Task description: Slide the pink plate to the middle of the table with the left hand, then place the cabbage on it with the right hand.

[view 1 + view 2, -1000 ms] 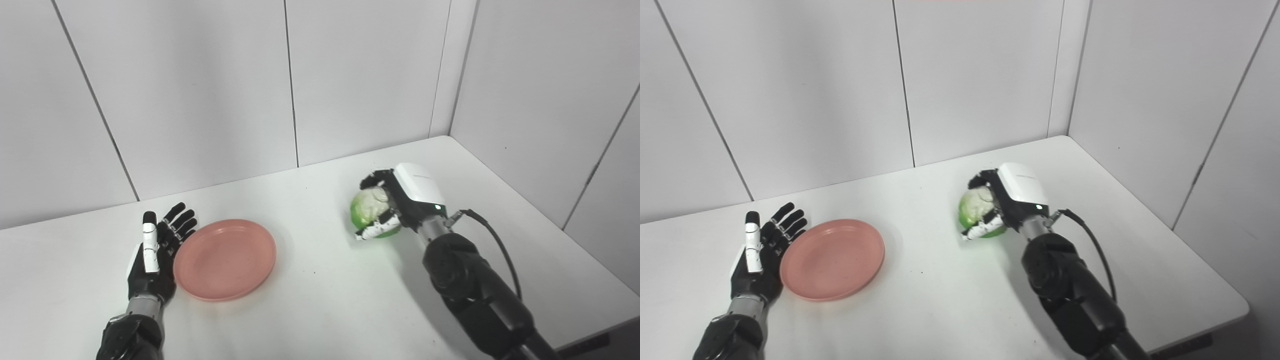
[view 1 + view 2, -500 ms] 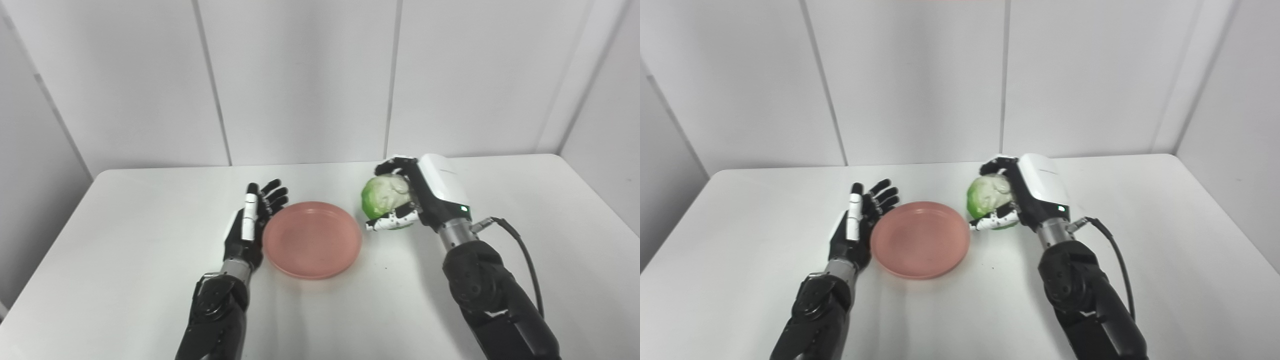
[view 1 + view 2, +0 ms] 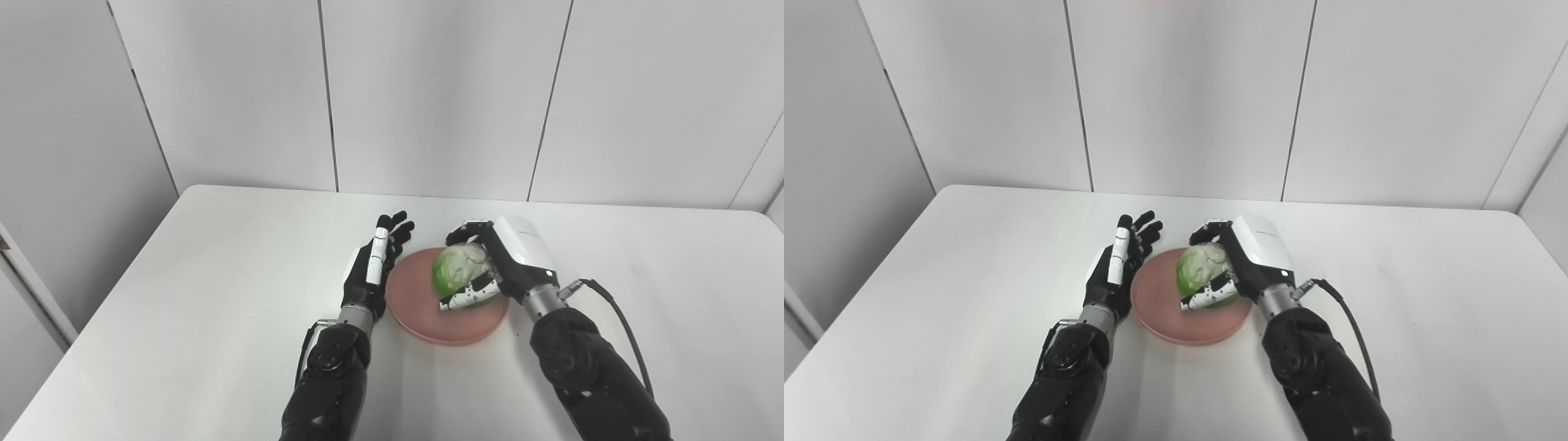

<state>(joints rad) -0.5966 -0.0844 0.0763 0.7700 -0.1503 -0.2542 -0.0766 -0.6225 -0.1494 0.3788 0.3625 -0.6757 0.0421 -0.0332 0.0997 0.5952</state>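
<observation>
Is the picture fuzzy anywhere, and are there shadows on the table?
Left eye view: sharp all over; the cabbage and pink plate look crisp, with a soft shadow below the plate on the table. Right eye view: equally sharp, even light, faint shadows beside the arms, no glare.

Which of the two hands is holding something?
The right hand: its fingers wrap the cabbage over the pink plate. The left hand is open, empty.
</observation>
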